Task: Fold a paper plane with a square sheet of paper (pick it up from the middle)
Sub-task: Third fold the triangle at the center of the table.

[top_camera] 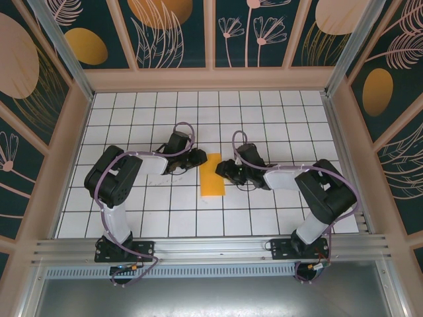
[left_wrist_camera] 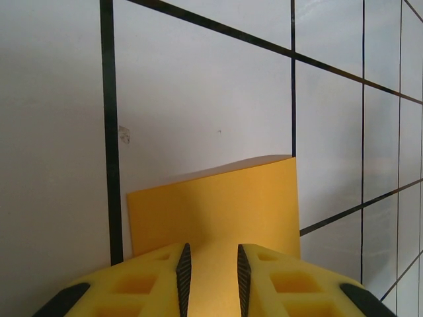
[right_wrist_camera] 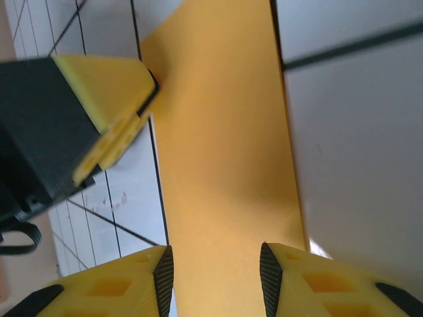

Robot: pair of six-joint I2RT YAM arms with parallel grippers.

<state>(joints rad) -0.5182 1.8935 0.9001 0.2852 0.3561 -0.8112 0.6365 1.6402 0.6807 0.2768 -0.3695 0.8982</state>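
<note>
The square sheet of paper (top_camera: 212, 175) lies folded into a narrow orange-yellow rectangle on the white tiled floor, midway between the arms. My left gripper (top_camera: 199, 158) sits low at its far left corner. In the left wrist view the paper (left_wrist_camera: 218, 198) lies flat under my left gripper (left_wrist_camera: 213, 264), whose jaws stand a little apart with nothing pinched. My right gripper (top_camera: 225, 169) is at the paper's right edge. In the right wrist view my right gripper (right_wrist_camera: 215, 264) is open, straddling the strip of paper (right_wrist_camera: 225, 132), and the left gripper (right_wrist_camera: 142, 92) touches the paper's far corner.
The tiled floor (top_camera: 152, 218) is boxed in by patterned walls (top_camera: 211, 33) on three sides. A metal rail (top_camera: 211, 247) with both arm bases runs along the near edge. Both arms reach inward, their elbows (top_camera: 109, 175) (top_camera: 327, 188) out to the sides.
</note>
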